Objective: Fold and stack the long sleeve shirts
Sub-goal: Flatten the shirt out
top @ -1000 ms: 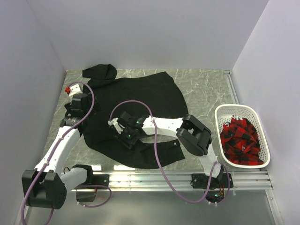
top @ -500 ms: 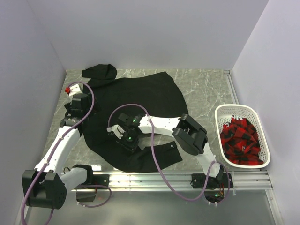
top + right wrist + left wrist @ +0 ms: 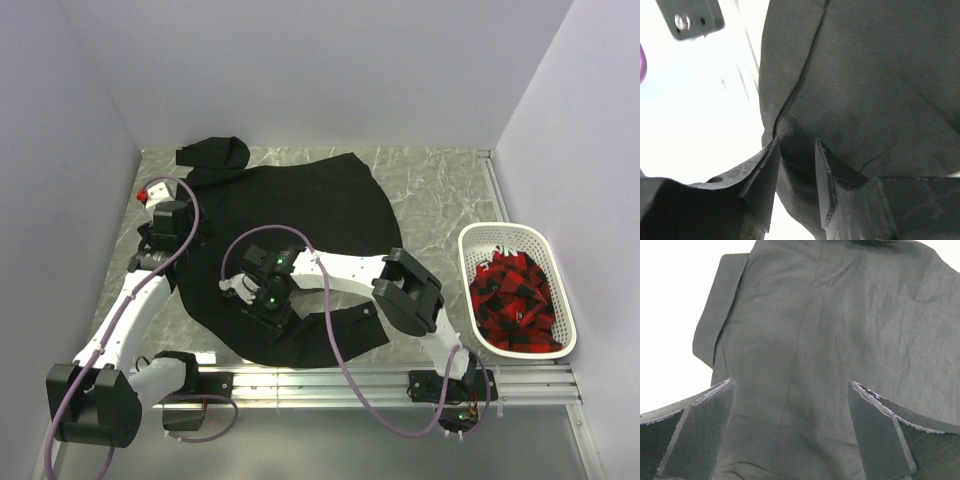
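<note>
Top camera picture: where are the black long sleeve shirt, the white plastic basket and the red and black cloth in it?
black long sleeve shirt [image 3: 300, 200]: overhead view, middle of its spread body.
white plastic basket [image 3: 503, 232]: overhead view, far rim.
red and black cloth [image 3: 515, 295]: overhead view, middle of the heap.

The black shirt [image 3: 300, 205] is matt woven cloth, finely creased. The table [image 3: 435, 195] is glossy and marble-patterned. At three o'clock the basket [image 3: 468, 262] is white slotted plastic; at six, the rail [image 3: 330, 380] is dull metal.
</note>
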You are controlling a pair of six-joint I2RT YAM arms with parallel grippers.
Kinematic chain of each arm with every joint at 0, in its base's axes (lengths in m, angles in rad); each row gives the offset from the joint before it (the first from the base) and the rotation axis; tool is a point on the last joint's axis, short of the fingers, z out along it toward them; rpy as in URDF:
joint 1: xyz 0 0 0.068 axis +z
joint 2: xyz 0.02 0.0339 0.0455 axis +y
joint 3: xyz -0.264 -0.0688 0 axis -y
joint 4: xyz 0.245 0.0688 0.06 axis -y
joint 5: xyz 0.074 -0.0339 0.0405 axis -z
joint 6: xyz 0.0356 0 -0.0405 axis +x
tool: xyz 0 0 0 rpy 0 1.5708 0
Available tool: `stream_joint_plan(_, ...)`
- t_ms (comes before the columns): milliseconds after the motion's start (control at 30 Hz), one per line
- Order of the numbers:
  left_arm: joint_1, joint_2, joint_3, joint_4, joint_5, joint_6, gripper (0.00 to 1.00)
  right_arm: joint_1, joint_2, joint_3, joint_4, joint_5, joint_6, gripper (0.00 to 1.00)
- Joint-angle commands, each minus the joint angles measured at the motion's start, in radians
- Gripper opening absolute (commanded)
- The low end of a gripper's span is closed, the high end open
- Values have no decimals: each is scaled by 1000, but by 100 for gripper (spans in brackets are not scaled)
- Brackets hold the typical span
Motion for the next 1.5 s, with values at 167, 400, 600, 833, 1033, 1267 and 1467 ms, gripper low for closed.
stream_joint_plan(167, -3, -14, -54, -76, 70, -114, 99, -166, -391, -223, 284, 376, 271, 52)
stream_joint_plan(400, 2, -28, -108, -89, 73, -202, 99, -482, -437, -292, 380, 582, 401, 65)
stream_joint_plan(600, 48, 41, -93, -50, 115, -251, 99, -677, -340, -277, 491, 533, 562, 65)
stream_joint_plan(833, 87, 211, -18, 6, 119, -254, 99, -801, -193, -237, 551, 410, 676, 63)
stream_joint_plan(1033, 89, 394, 73, 19, 96, -205, 99, -841, -115, -255, 588, 344, 774, 61)
stream_joint_plan(1267, 91, 570, 165, -21, 105, -124, 99, -928, -101, -367, 647, 278, 917, 61)
stream_joint_plan(1467, 72, 737, 292, -76, 136, -68, 99, -1000, -141, -435, 660, 286, 974, 61)
